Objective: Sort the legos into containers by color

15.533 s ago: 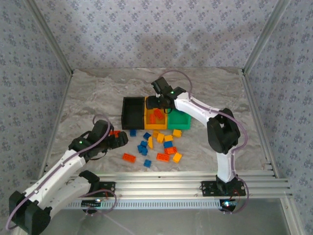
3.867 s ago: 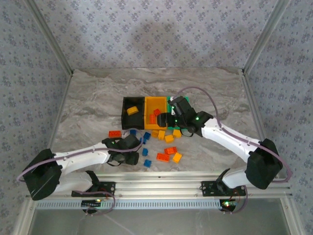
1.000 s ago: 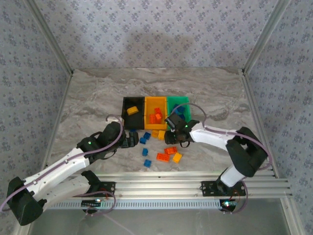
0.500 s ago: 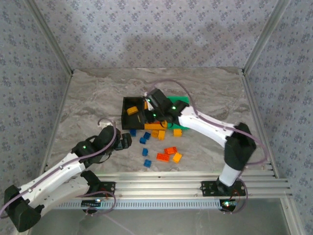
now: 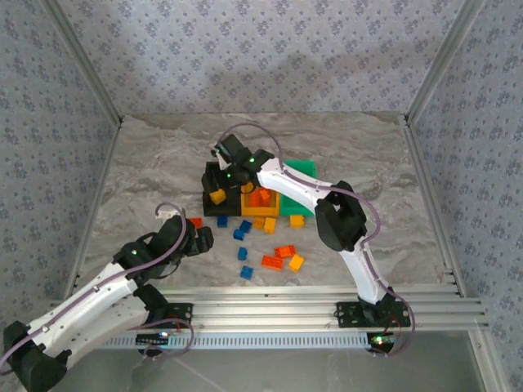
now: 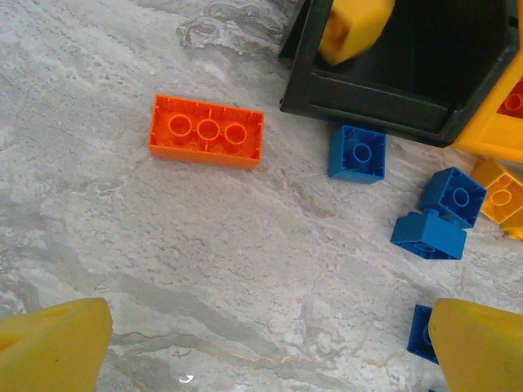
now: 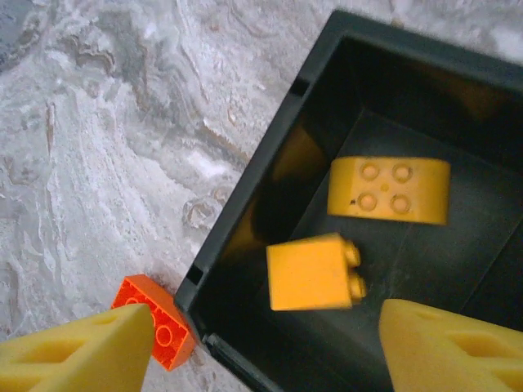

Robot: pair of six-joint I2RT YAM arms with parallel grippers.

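Note:
My right gripper (image 5: 222,176) hangs open over the black container (image 5: 206,196). In the right wrist view its fingers (image 7: 78,355) stand wide apart. A yellow lego (image 7: 315,272) is dropping from between them into the black container (image 7: 245,204), next to a second yellow lego (image 7: 388,190). My left gripper (image 5: 201,237) is open and holds nothing, well above the table. Ahead of it lie a red-orange lego (image 6: 207,131) and blue legos (image 6: 357,153). The orange-yellow container (image 5: 274,206) holds red-orange legos (image 5: 261,196). The green container (image 5: 304,170) is partly behind the right arm.
Loose legos are scattered in front of the containers: blue (image 5: 243,254), red-orange (image 5: 285,251) and yellow (image 5: 296,262). Metal rails run along the near edge (image 5: 286,310). Patterned walls close in the sides and back.
The right gripper moved left from the middle of the row to over the black container and opened, letting go of a yellow lego. The left arm stayed nearly in place, still open.

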